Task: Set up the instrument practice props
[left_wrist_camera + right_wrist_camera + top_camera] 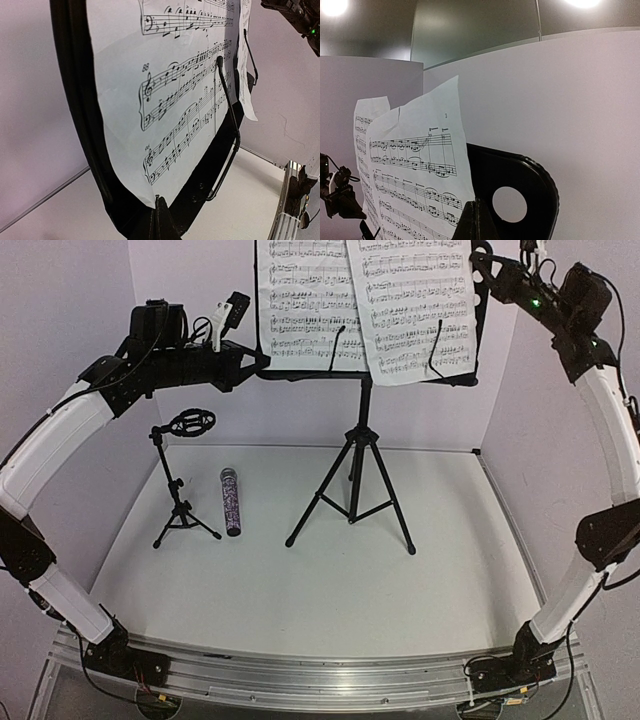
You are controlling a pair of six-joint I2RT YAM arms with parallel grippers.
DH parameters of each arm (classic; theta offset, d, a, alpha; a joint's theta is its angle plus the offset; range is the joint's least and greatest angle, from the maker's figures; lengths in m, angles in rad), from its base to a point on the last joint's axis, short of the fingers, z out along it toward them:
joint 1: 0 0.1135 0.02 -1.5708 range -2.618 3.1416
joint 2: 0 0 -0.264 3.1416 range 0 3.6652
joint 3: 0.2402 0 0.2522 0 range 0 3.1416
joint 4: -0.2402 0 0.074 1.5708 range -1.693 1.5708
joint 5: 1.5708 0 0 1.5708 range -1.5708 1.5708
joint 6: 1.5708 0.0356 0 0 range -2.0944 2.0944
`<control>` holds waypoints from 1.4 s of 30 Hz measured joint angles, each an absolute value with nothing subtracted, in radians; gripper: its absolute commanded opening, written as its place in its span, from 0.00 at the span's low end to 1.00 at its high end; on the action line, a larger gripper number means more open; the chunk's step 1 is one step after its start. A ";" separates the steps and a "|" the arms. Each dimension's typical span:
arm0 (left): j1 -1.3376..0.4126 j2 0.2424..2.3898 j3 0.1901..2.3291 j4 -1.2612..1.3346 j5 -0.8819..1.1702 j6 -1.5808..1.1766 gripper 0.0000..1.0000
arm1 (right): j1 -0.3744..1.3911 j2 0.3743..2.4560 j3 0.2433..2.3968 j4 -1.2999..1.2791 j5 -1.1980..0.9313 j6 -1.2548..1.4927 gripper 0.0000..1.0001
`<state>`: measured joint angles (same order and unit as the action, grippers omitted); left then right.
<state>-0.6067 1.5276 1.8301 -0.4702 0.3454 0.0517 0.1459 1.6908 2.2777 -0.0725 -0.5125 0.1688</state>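
Note:
The black music stand [356, 480] stands mid-table, its desk [75, 100] carrying two white music sheets. My left gripper [258, 362] is shut at the desk's lower left, its tips [159, 200] pinching the bottom corner of the left sheet [165, 100]. At the desk's upper right, my right gripper [482, 262] is shut on the edge of the right sheet [415, 165], beside a round hole in the desk [520, 170]. The glittery microphone [232, 502] stands upright on the table left of the stand. Next to it stands the small mic stand [180, 480], its clip holding nothing.
White walls close in the table on the left, back and right. A wire page retainer [227, 115] crosses each sheet. An aluminium rail [320, 675] runs along the near edge between the arm bases. The stand's tripod legs spread over the table's middle.

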 measured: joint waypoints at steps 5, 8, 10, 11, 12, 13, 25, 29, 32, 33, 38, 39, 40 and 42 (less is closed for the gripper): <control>-0.607 1.528 1.829 -0.469 0.345 0.052 0.00 | 0.146 1.669 2.255 -0.068 -0.496 0.174 0.00; -0.607 1.528 1.823 -0.463 0.345 0.052 0.00 | 0.146 1.660 2.240 -0.068 -0.488 0.181 0.00; -0.607 1.528 1.817 -0.461 0.345 0.052 0.00 | 0.146 1.644 2.213 -0.062 -0.473 0.184 0.00; -0.607 1.528 1.817 -0.461 0.345 0.052 0.00 | 0.146 1.632 2.190 -0.062 -0.463 0.184 0.00; -0.607 1.528 1.816 -0.461 0.345 0.052 0.00 | 0.146 1.618 2.167 -0.061 -0.451 0.184 0.00; -0.607 1.527 1.815 -0.461 0.345 0.052 0.00 | 0.146 1.605 2.149 -0.061 -0.437 0.184 0.00; -0.607 1.527 1.808 -0.453 0.345 0.052 0.00 | 0.146 1.568 2.108 -0.049 -0.420 0.181 0.24; -0.607 1.527 1.808 -0.453 0.345 0.052 0.00 | 0.147 1.585 2.147 -0.047 -0.493 0.187 0.38; -0.607 1.527 1.808 -0.453 0.345 0.052 0.00 | 0.147 1.602 2.186 -0.046 -0.542 0.192 0.44; -0.607 1.527 1.808 -0.453 0.346 0.052 0.00 | 0.147 1.607 2.198 -0.046 -0.558 0.191 0.46; -0.607 1.527 1.808 -0.453 0.346 0.052 0.00 | 0.147 1.635 2.246 -0.044 -0.613 0.200 0.53; -0.607 1.527 1.808 -0.453 0.346 0.052 0.00 | 0.147 1.642 2.252 -0.044 -0.619 0.202 0.54; -0.607 1.527 1.808 -0.453 0.346 0.052 0.00 | 0.147 1.647 2.255 -0.044 -0.623 0.203 0.54; -0.607 1.527 1.808 -0.453 0.346 0.052 0.00 | 0.147 1.658 2.258 -0.046 -0.630 0.205 0.54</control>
<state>-0.6067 1.5272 1.8076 -0.4526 0.3458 0.0517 0.1467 1.6583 2.2583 -0.0456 -0.6300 0.2052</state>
